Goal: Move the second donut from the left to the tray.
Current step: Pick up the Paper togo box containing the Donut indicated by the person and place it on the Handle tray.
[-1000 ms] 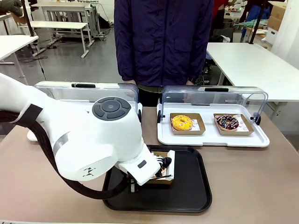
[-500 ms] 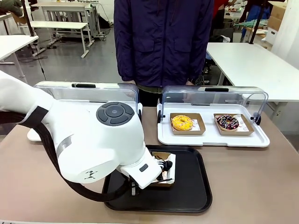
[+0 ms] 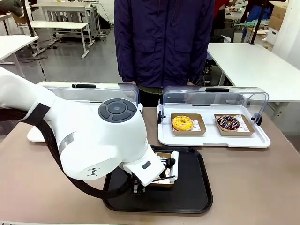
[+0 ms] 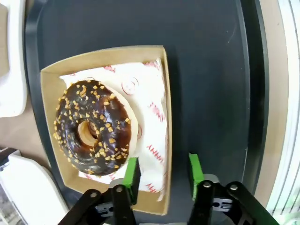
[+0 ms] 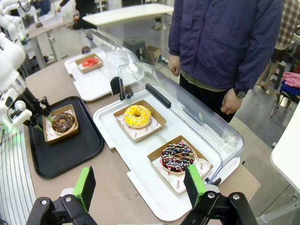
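Since the earlier frame I saw the left gripper (image 4: 163, 171) part its jaws off the cardboard square (image 4: 105, 126), leaving the second donut from the left (image 4: 93, 127) flat on the tray (image 4: 211, 70), long axis eleven-to-five; right gripper (image 5: 139, 183) gaped wide.

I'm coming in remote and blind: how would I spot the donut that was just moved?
Find the black tray on the brown table, nearest the robot. One cardboard square sits on it, holding the chocolate donut with tan crumbs. The yellow donut and the donut with coloured sprinkles lie in the white lidded display tray.
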Controlling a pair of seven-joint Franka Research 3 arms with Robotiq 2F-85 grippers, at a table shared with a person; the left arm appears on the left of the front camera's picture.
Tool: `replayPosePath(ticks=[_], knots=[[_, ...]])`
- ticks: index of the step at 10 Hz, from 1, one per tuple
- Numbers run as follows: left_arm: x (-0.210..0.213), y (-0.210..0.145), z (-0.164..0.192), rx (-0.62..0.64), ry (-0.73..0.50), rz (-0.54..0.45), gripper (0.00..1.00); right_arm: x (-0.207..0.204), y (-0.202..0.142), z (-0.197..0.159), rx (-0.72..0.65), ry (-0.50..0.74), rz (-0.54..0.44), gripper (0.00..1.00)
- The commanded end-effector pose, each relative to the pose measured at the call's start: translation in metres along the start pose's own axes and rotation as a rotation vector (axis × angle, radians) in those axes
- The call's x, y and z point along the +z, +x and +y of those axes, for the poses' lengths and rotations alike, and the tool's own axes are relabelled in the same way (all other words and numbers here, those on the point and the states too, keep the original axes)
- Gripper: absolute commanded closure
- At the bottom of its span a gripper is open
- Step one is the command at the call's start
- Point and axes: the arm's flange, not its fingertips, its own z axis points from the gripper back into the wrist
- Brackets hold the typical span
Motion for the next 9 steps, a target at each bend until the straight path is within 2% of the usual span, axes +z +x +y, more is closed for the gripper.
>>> replayPosePath(ticks=[1, 6, 8, 9], knots=[[0.023, -0.003, 0.006, 0.004, 0.006, 0.005, 0.0, -0.001, 0.002, -0.002, 0.023, -0.002, -0.031, 0.0], [0.065, -0.009, 0.012, -0.001, 0.028, -0.001, 0.0, -0.001, 0.002, -0.002, 0.023, -0.002, -0.031, 0.0], [0.073, -0.013, 0.015, -0.013, 0.015, -0.003, 0.0, -0.001, 0.002, -0.002, 0.023, -0.002, -0.031, 0.0], [0.06, -0.004, 0.011, 0.009, 0.05, 0.003, 0.0, -0.001, 0.002, -0.002, 0.023, -0.002, -0.031, 0.0]])
